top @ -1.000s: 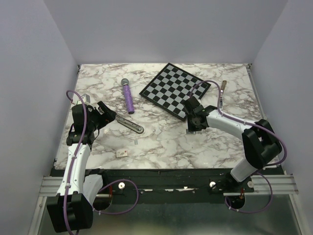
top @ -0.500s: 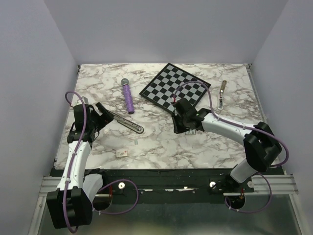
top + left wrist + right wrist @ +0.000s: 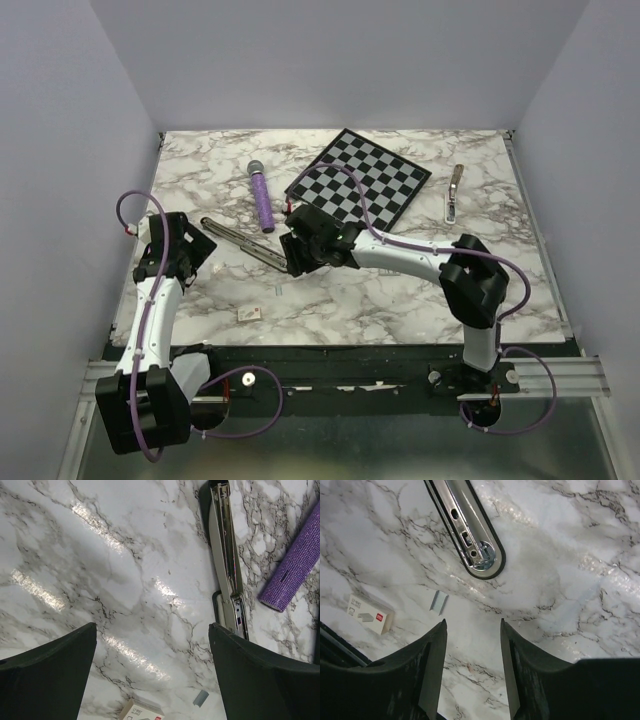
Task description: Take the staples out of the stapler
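We see the long slim silvery metal stapler (image 3: 245, 243) lying flat and diagonal on the marble counter (image 3: 400, 300), left of centre, well clear of every edge. Our right pincer (image 3: 472, 625) hovers released just short of its rounded end. Our left pincer (image 3: 152, 627) gapes empty beside its other end. A purple glittery cylinder (image 3: 263, 208) lies close beyond.

Shiny metal stapler (image 3: 470, 535) lies on a glossy marble-patterned table (image 3: 125, 580).

Stapler (image 3: 465, 530) runs off the right wrist view at 11 o'clock; purple stick (image 3: 295, 562) cut off at 2 o'clock in the left one; small box (image 3: 369, 614) print unreadable
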